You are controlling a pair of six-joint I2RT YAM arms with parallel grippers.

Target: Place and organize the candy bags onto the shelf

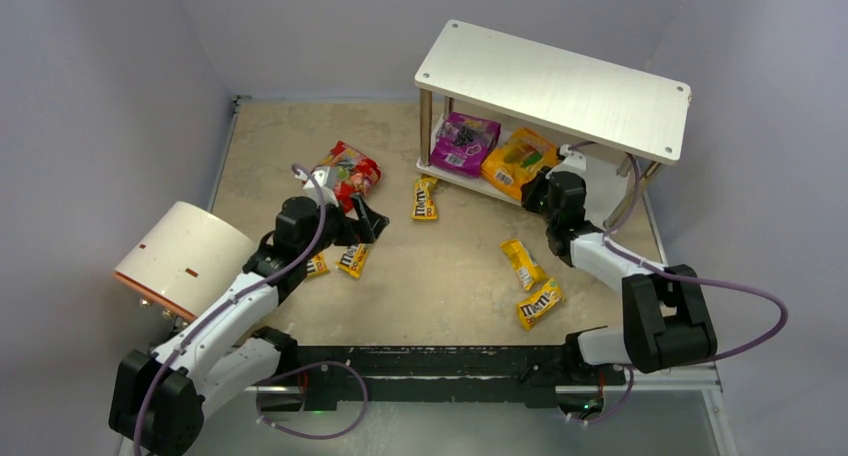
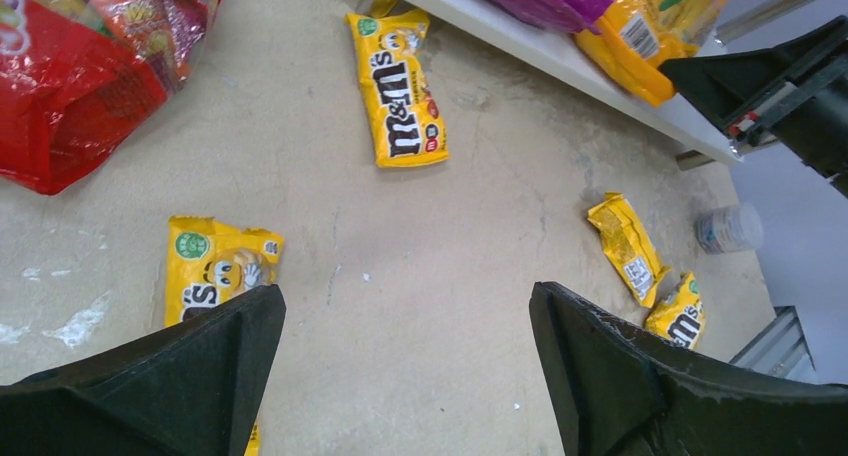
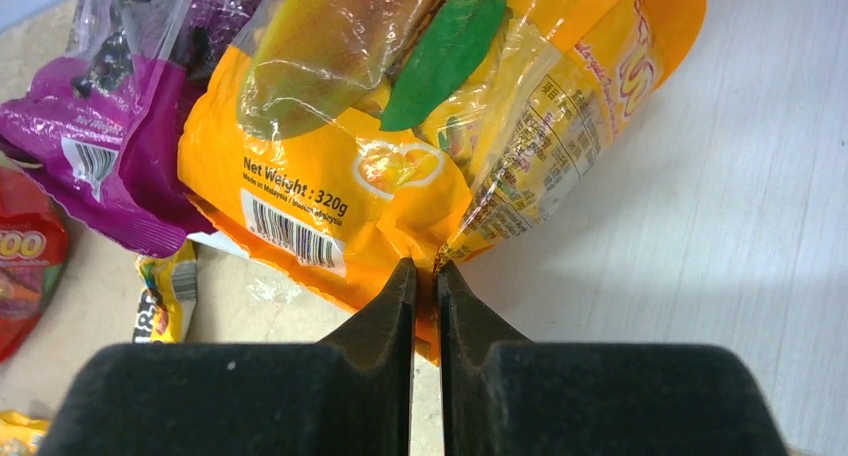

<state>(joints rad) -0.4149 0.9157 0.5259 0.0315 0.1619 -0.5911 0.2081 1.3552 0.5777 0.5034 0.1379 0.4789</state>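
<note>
The shelf (image 1: 555,86) stands at the back right. On its lower board (image 3: 720,226) lie a purple bag (image 1: 464,143) and an orange bag (image 3: 400,126). My right gripper (image 3: 425,268) is shut on the near edge of the orange bag, which overhangs the board's front. A red bag (image 1: 348,172) lies on the table at the left. My left gripper (image 2: 405,296) hangs open just in front of it, nothing between its fingers, one finger over a yellow M&M's packet (image 2: 215,261). Other yellow packets (image 1: 425,198) (image 1: 521,262) (image 1: 539,302) are scattered on the table.
A white-and-tan cylinder (image 1: 185,258) lies at the left beside my left arm. A small clear round object (image 2: 728,228) sits near the shelf's right end. The shelf's corner post (image 1: 426,121) stands next to the purple bag. Walls close in on three sides.
</note>
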